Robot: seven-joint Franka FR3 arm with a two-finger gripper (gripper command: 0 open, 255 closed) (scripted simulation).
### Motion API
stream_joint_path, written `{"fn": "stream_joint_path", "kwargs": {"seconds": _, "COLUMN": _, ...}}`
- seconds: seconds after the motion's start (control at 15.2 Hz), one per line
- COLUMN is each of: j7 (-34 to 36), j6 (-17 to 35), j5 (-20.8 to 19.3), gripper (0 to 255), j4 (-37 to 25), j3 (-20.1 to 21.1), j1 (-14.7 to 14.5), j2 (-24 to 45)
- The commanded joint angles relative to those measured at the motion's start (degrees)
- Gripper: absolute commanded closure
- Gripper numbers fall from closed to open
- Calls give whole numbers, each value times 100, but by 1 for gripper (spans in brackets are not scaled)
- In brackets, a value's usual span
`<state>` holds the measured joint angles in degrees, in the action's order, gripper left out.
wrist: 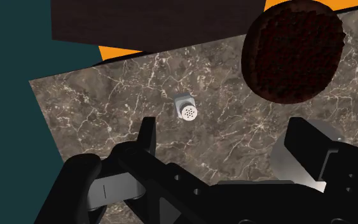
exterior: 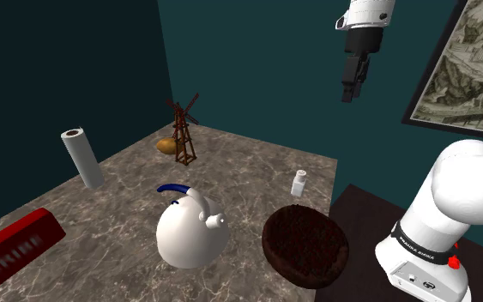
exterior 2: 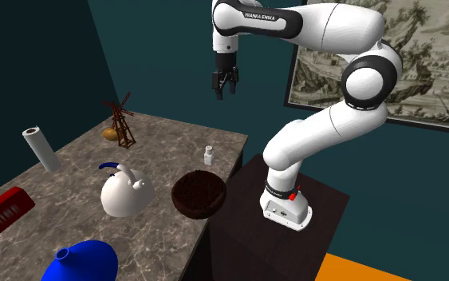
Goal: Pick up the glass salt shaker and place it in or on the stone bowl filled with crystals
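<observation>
My gripper [exterior: 349, 93] hung high above the desk [exterior: 119, 184], fingers apart and holding nothing. The pale salt shaker [exterior: 298, 183] stood upright just beside the dark bowl [exterior: 305, 244], on its far side. I judged it best to centre over the cap, descend straight and close low on the body.

Brown veined marble counter [exterior: 248, 172], lightly polished. Near its edge, the bowl [exterior: 305, 244] looks dark, rough, grainy and matt. The salt shaker [exterior: 298, 183] is plain pale grey and smooth, its top perforated. The white kettle [exterior: 190, 233] is smooth with a soft sheen. The windmill model [exterior: 184, 130] looks wooden.
</observation>
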<state>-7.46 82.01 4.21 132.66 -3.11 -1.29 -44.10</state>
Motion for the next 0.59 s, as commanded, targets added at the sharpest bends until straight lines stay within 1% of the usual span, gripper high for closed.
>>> {"fn": "stream_joint_path", "kwargs": {"seconds": 0.0, "j7": 0, "j6": 0, "j5": 0, "gripper": 0, "j4": 0, "j3": 0, "j1": 0, "j2": 0}}
{"fn": "stream_joint_path", "kwargs": {"seconds": 0.26, "j7": 148, "j6": 876, "j5": 27, "gripper": 0, "j4": 798, "j3": 201, "j1": -9, "j2": -60}}
{"fn": "stream_joint_path", "kwargs": {"seconds": 0.53, "j7": 301, "j6": 1804, "j5": 63, "gripper": 0, "j4": 1484, "j3": 408, "j1": -30, "j2": 47}}
